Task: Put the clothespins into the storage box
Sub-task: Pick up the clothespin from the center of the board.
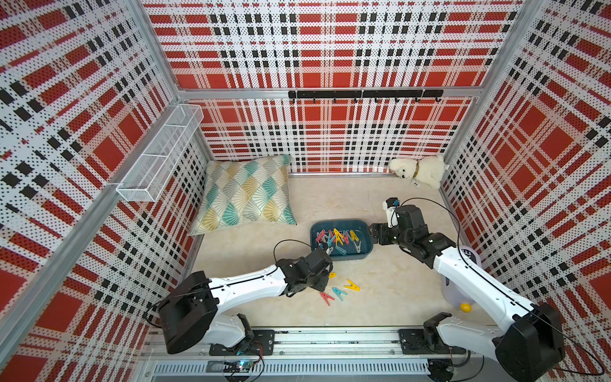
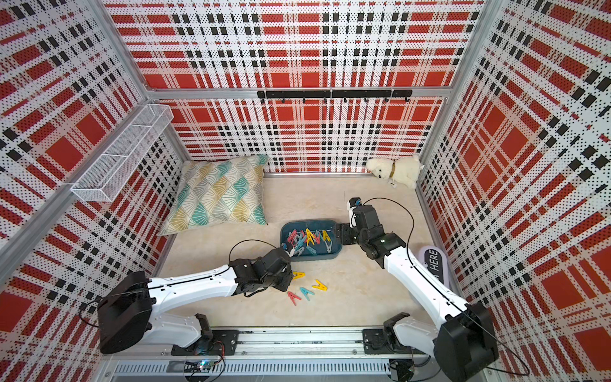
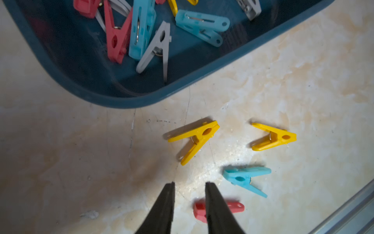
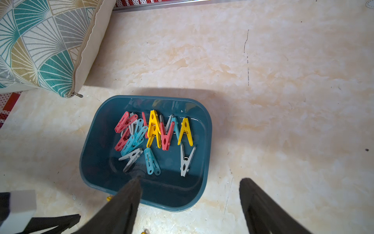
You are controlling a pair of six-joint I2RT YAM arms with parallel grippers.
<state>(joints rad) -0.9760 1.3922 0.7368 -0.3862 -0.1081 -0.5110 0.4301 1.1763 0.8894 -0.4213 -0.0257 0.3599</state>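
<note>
The dark teal storage box [image 1: 347, 259] [image 2: 310, 259] sits mid-table with several red, yellow, teal and grey clothespins [image 4: 153, 137] piled inside. On the table in front of it lie two yellow clothespins [image 3: 194, 139] [image 3: 275, 137], a teal one [image 3: 244, 178] and a red one [image 3: 234, 207]. My left gripper [image 3: 189, 183] hovers low over the bare table beside the red pin, open by a narrow gap with nothing between its fingers. Over the box's right end, my right gripper [image 4: 192, 179] stands wide open and empty.
A patterned pillow [image 1: 246, 193] leans at the back left, close to the box. In the back right corner lies a white plush dog [image 1: 418, 170]. A white mesh basket [image 1: 158, 158] hangs on the left wall. A white object with a yellow ball [image 1: 464, 306] sits under the right arm.
</note>
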